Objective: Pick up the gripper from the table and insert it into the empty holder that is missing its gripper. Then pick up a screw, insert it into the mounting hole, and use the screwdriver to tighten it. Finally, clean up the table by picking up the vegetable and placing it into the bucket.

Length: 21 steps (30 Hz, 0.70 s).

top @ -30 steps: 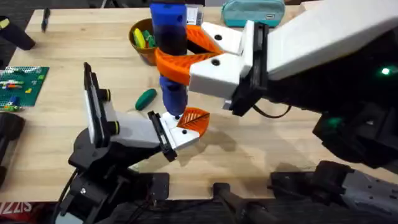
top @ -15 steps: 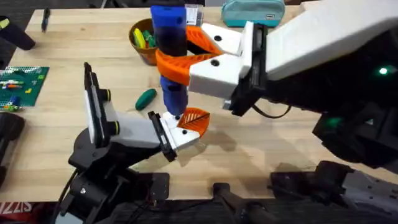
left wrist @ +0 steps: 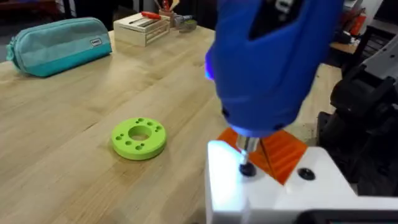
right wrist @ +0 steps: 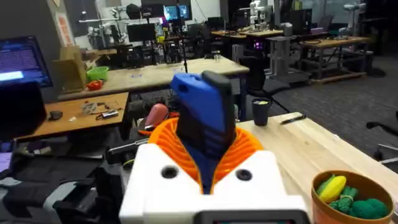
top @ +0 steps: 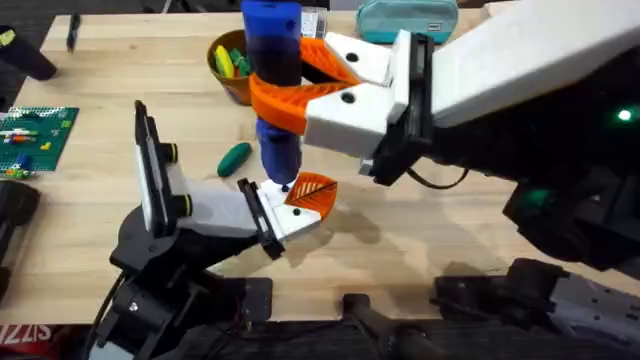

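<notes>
— Overhead view: where is the thick blue black-banded screwdriver (top: 273, 80)?
— Upright, clenched between the right end effector's (top: 295, 85) orange fingers, tip on the white blocky holder (top: 290, 215) beside the small orange triangular gripper (top: 312, 192).
— Left end effector?
— The white holder with the orange gripper, under the screwdriver's tip. The letters ZZIS are legible at the bottom left edge.

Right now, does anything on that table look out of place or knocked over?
Only the vegetable, lying loose on the table beside the bucket rather than in it. The screwdriver stands upright on the holder.
</notes>
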Each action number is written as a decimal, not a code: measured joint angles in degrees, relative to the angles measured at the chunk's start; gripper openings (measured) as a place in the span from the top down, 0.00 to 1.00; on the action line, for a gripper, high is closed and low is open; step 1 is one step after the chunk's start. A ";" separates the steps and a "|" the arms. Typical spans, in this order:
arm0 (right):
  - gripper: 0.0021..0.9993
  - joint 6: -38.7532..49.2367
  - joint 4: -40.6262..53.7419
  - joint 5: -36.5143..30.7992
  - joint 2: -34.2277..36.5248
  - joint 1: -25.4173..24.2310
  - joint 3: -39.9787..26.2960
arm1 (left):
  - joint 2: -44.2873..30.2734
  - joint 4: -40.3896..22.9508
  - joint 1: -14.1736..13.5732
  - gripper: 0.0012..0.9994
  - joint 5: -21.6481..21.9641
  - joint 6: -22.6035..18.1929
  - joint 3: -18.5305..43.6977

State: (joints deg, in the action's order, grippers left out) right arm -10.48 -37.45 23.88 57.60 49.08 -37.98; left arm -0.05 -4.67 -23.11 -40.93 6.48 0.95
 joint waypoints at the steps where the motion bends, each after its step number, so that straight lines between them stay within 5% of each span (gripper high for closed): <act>1: 0.94 -0.03 0.01 0.00 0.01 -0.01 0.00 | 0.00 0.00 0.00 0.98 0.00 0.00 0.00; 21: 0.94 -1.09 1.70 -0.04 0.02 -0.02 0.02 | 0.00 0.00 0.00 0.98 0.00 0.00 0.00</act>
State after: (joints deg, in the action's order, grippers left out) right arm -11.57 -35.75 23.83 57.62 49.06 -37.95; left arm -0.05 -4.67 -23.11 -40.93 6.48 0.95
